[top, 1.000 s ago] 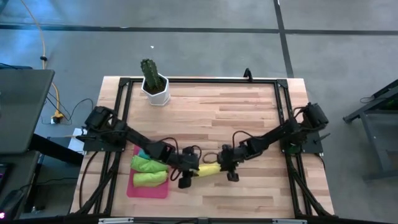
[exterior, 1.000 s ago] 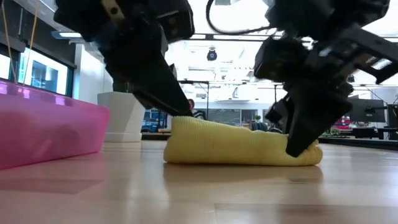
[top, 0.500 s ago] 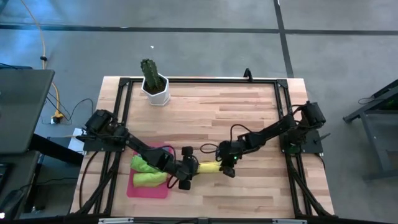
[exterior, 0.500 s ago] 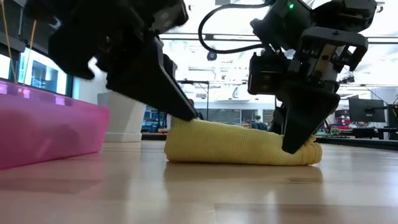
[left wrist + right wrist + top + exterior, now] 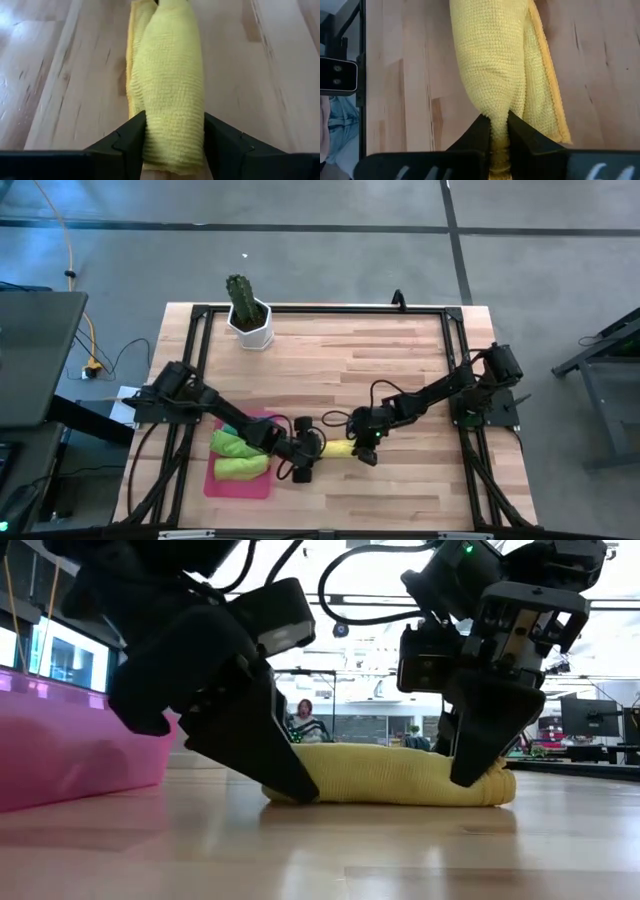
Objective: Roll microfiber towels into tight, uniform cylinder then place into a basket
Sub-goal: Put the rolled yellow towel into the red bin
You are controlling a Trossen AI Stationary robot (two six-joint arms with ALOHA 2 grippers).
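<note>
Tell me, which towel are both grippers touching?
The yellow towel, rolled on the bare table; the green ones already lie in the pink basket.

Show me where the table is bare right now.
Free: the wood between the white cactus pot and the rolled yellow microfiber towel. Crowded: both end effectors at the towel, beside the pink-red plastic basket of green rolls.

I work in a robotics lab or open office hall. My wooden table [image 5: 380, 370] sits in a black metal frame [image 5: 455, 340] on a grey concrete floor [image 5: 330, 260]. Beyond it are ceiling lights [image 5: 341, 628], monitors [image 5: 580, 718] and a seated person [image 5: 303, 720].
</note>
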